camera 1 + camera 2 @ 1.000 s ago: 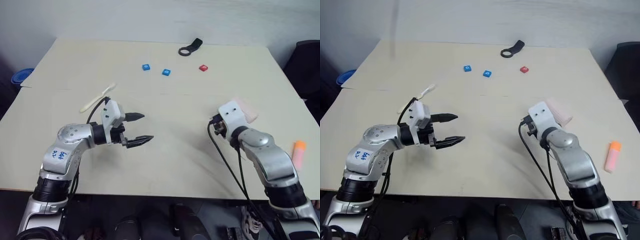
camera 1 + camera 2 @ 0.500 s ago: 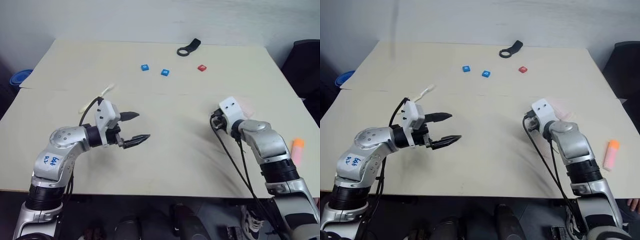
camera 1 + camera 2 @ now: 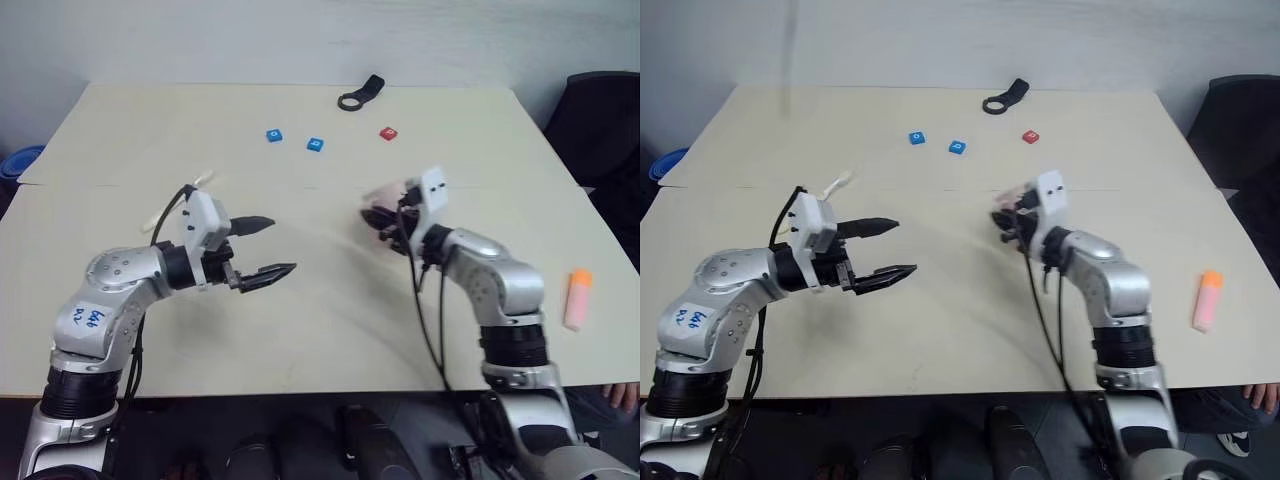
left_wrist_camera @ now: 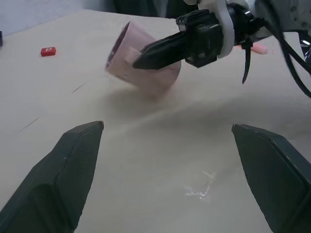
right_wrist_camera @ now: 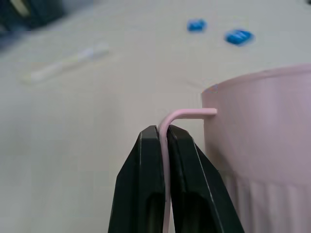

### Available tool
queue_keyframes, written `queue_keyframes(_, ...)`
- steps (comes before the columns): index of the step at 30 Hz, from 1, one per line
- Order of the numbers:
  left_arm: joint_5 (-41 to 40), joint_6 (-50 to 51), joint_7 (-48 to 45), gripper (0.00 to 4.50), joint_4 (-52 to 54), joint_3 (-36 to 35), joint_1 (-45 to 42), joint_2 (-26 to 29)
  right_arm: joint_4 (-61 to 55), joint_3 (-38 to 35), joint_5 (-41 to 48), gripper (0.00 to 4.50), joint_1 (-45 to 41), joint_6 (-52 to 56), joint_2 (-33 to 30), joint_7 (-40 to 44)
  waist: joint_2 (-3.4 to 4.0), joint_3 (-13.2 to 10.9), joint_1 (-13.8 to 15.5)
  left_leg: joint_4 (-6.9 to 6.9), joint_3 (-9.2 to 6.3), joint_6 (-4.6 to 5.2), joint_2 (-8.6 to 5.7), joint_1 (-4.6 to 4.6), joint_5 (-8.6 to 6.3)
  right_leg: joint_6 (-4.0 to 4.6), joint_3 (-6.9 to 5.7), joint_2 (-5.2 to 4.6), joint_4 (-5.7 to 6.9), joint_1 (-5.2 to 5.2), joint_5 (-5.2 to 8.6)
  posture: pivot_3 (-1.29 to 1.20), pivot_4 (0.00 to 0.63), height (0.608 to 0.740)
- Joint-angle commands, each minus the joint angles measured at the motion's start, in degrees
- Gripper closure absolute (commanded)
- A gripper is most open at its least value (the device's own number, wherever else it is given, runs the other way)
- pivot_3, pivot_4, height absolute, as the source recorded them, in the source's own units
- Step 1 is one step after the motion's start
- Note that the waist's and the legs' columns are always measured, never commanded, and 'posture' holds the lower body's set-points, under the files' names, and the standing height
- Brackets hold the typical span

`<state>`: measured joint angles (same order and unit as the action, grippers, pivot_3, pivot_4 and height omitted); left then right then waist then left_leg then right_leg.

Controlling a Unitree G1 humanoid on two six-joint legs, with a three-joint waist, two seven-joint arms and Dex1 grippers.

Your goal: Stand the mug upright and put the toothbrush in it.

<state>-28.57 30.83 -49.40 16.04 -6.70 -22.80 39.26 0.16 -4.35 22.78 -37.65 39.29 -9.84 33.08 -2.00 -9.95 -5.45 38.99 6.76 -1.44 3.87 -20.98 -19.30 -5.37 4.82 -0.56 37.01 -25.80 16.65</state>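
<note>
Ribbed pink mug (image 4: 144, 63), thin handle pinched by right pincer (image 5: 164, 141); left pincer (image 3: 263, 248) gapes.

head pair: high above the near edge, facing forward and down over the table (image 3: 300, 340); both eyes share nearly the same spread
left wrist: low and level over the tabletop, facing the mug (image 4: 146, 63) and right gripper (image 4: 138, 60)
right wrist: pressed close to the mug's handle, toothbrush (image 5: 68, 60) beyond

Blue handwriting on sticker (image 3: 88, 318), left upper arm; illegible.
</note>
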Motion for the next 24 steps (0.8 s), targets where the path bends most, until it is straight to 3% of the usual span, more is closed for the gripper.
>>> queue_keyframes(1, -0.5, -0.6, -0.2, 0.00, -0.5, -2.4, -0.8, 1.5, 1.8, 2.4, -0.9, 4.49, 0.2, -11.1, 4.4, 0.6, 0.02, 0.0, 0.0, 0.00, -0.01, -0.01, -0.02, -0.03, 0.01, 0.01, -0.01, -0.02, 0.00, -0.03, 0.01, 0.00, 0.150, 0.740)
queue_keyframes(5, -1.0, 0.3, -0.2, 0.00, 0.1, -2.5, -1.4, 2.3, 8.8, 2.7, -0.1, 4.49, 3.1, -21.1, 10.1, 2.6, 0.00, 0.0, 0.6, 0.04, 0.01, 0.09, -0.07, -0.16, -0.05, -0.03, -0.09, -0.19, 0.00, 0.01, -0.02, 0.00, 0.150, 0.740)
queue_keyframes(10, -0.9, 0.3, -0.8, 0.00, 0.0, -2.2, -1.4, 3.0, 6.6, 3.9, 0.8, 4.49, 10.8, -21.8, 8.5, 5.7, 0.00, 0.0, 0.7, 0.05, 0.07, 0.28, -0.11, -0.20, -0.15, -0.04, -0.21, -0.50, -0.11, 0.07, -0.02, 0.00, 0.150, 0.740)
queue_keyframes(11, -0.9, 0.2, -0.9, 0.00, -0.1, -2.2, -1.4, 3.1, 4.5, 4.1, 1.2, 3.90, 12.3, -21.0, 7.8, 5.8, 0.00, 0.0, 0.7, 0.06, 0.07, 0.30, -0.13, -0.16, -0.17, -0.04, -0.32, -0.60, -0.12, 0.12, -0.01, 0.00, 0.150, 0.740)
queue_keyframes(12, -0.9, 0.2, -1.0, 0.00, -0.3, -2.1, -1.4, 3.1, 1.8, 4.4, 1.7, 3.75, 14.1, -19.9, 6.7, 5.9, 0.00, 0.0, 0.8, 0.07, 0.06, 0.31, -0.15, -0.16, -0.17, -0.05, -0.41, -0.69, -0.13, 0.14, -0.01, 0.00, 0.150, 0.740)
queue_keyframes(19, -0.8, -0.1, -2.4, 0.00, -1.8, -1.4, -1.9, 3.0, -14.5, 9.1, -3.6, 1.33, 20.5, -11.6, -4.7, 3.1, 0.04, 0.0, 0.5, 0.11, 0.10, 0.34, -0.27, -0.03, -0.11, -0.06, -0.31, -0.75, -0.15, 0.13, -0.02, 0.00, 0.150, 0.740)
queue_keyframes(24, 2.6, -2.1, -4.2, 0.00, -7.7, -0.1, -3.9, 4.7, -25.1, 8.9, -4.1, 1.33, 21.0, -0.6, -15.4, 2.5, 0.04, 0.0, 0.9, 0.10, 0.00, 0.18, -0.27, -0.01, -0.05, 0.01, -0.22, -0.32, -0.12, 0.12, 0.02, 0.00, 0.150, 0.740)
